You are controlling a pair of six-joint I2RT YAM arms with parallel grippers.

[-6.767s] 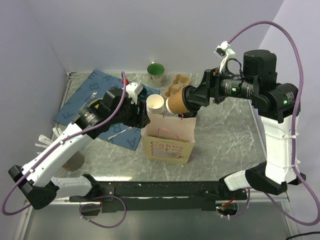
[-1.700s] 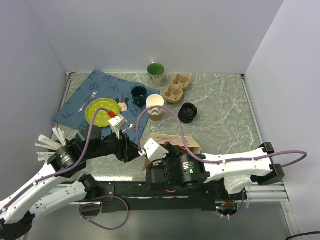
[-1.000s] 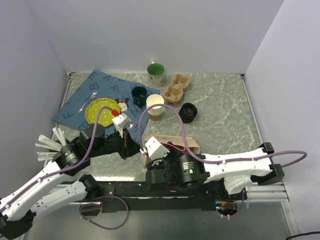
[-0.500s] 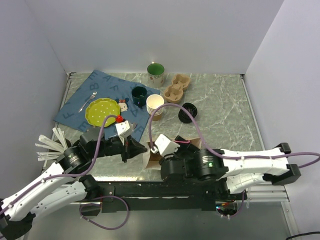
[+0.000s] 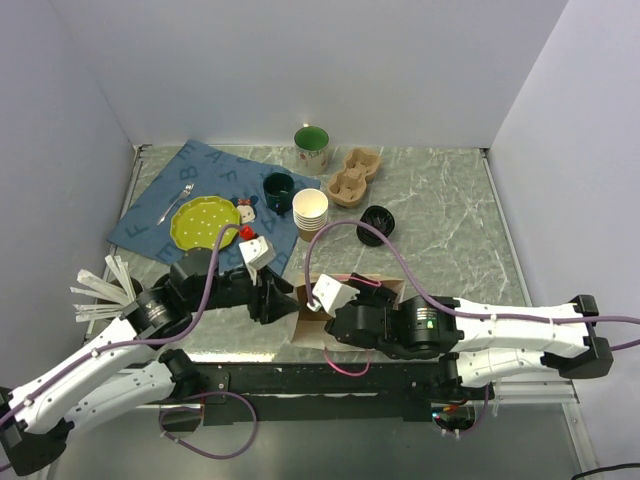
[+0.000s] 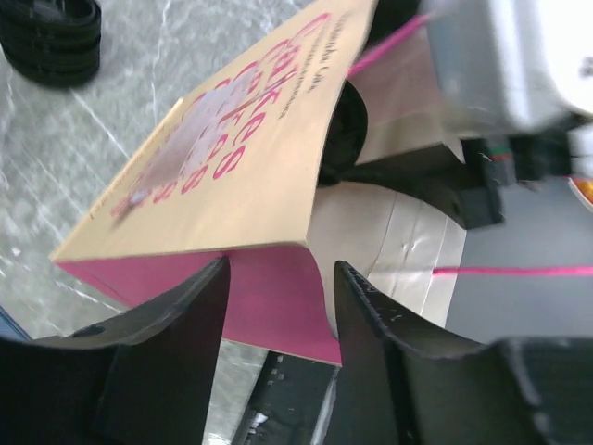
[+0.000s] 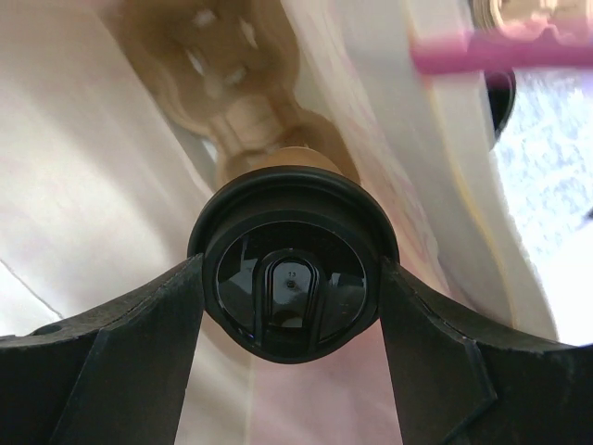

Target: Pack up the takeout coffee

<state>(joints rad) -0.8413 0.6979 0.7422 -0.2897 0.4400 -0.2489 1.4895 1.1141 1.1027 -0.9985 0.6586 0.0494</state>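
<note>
The takeout coffee (image 7: 278,222), a brown paper cup with a black sip lid, is inside the kraft paper bag (image 5: 308,322). My right gripper (image 7: 290,275) is shut on it, its fingers pressing both sides of the lid. The bag's pale inner walls surround the cup in the right wrist view. From above, the right wrist (image 5: 345,300) covers the bag's mouth and hides the cup. My left gripper (image 6: 280,278) is at the bag's left end (image 6: 232,158). Its jaws stand apart, with the bag's pink side panel between them.
A stack of lidless paper cups (image 5: 311,212), loose black lids (image 5: 377,220) and a pulp cup carrier (image 5: 355,175) stand behind the bag. A green mug (image 5: 312,147), a dark cup (image 5: 279,187) and a yellow plate (image 5: 203,222) sit around the blue mat (image 5: 165,200).
My left gripper has opened from shut at the bag's edge and edged toward the bag. The right arm has reached further left, its wrist now over the bag's mouth.
</note>
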